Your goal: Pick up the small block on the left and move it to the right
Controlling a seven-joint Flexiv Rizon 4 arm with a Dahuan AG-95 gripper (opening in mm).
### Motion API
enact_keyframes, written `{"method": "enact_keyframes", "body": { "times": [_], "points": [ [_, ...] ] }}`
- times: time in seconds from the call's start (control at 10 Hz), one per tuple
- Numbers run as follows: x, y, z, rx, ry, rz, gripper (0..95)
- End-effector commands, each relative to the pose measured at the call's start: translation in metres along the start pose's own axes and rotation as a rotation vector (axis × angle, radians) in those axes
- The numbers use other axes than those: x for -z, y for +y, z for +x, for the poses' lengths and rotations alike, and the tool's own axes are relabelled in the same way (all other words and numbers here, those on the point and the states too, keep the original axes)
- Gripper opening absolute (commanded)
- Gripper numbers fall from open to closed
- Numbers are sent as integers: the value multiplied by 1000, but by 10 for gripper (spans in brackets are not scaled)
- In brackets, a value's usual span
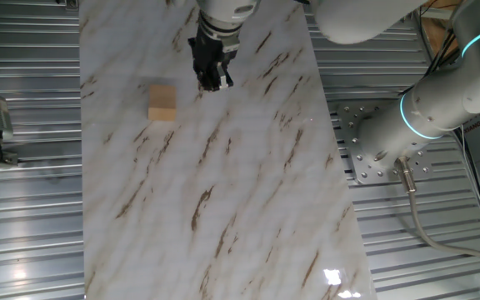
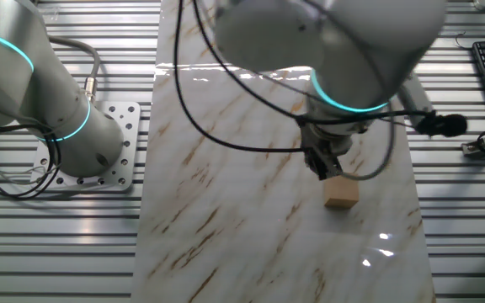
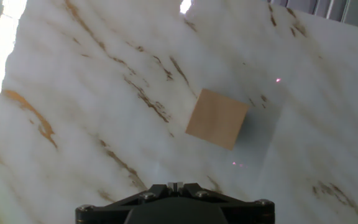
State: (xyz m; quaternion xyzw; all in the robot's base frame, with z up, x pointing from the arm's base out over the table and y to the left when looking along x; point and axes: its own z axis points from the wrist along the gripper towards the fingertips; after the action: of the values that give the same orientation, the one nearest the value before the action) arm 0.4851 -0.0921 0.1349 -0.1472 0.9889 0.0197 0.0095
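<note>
Small block (image 1: 162, 102) of plain light wood sits flat on the marble-patterned desk (image 1: 248, 208), its faces bare of any mark or lettering. It lies toward one long edge of the desk, well in from the corners. From the hand view it shows as a tilted tan square (image 3: 217, 118) with nothing touching it. The pincer (image 1: 212, 77) hangs above the desk just beside the block, holding nothing; its black fingers look close together, though I cannot tell for sure. Writing on the arm's base is too small to read.
</note>
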Motion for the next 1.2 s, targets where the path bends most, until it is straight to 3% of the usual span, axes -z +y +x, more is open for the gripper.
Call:
{"method": "enact_keyframes", "body": {
  "times": [0.1,0.4,0.7,0.9,1.0,1.2],
  "points": [
    [1,0,0,-2,11,-7,0],
    [-4,6,17,-16,-23,-4,0],
    [-4,7,20,-8,-23,-1,0],
    [-2,3,11,6,-20,2,0],
    [1,-2,-8,13,-6,-2,0],
    [8,-6,-26,15,8,0,0]
  ]
}}
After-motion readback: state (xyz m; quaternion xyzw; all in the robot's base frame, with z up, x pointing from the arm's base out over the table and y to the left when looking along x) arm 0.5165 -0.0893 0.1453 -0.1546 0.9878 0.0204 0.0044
